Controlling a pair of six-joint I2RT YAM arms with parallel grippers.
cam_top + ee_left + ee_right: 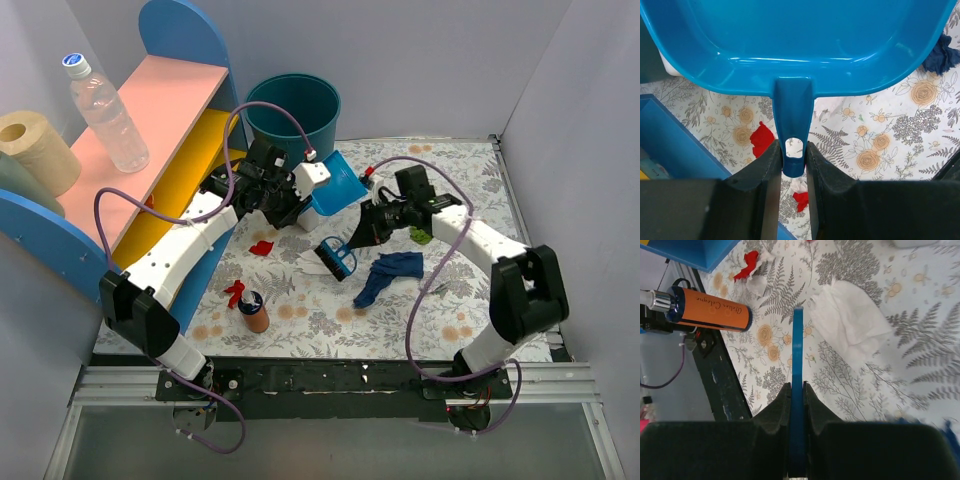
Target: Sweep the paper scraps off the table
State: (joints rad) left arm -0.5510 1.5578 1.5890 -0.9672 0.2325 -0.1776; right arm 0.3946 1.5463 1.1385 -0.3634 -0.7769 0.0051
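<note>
Left side first: your left gripper point(793, 150) is shut hard on the handle tab of the blue dustpan point(790, 45), with a finger on either side of the hang hole. That's probably because the thin tab is the only part that fits the jaws, and it leaves the tray free to tip. The pan hangs above the table point(330, 325) just in front of the teal bin point(293, 105), and the part of its tray that shows is bare, so I'd say nothing is collected yet. Below it one red scrap point(262, 247) lies loose on the cover. A second red scrap point(235, 292) sits just beside the upright orange bottle point(255, 312), so watch that bottle when you sweep there. In the middle, your right gripper point(797, 387) is closed on the flat handle of the blue hand brush point(338, 258). The handle is gripped edge-on and the bristles point down at the table, which looks right for dragging strokes. A white scrap point(852, 322) lies flat just right of the brush line in the wrist view. Further right, the dark blue wad point(385, 275) sits near the brush head, and a green scrap point(420, 237) is half hidden by the right arm. All the scraps that show are on the table and none are in the pan. You'd need the pan lip set down before brushing.
</note>
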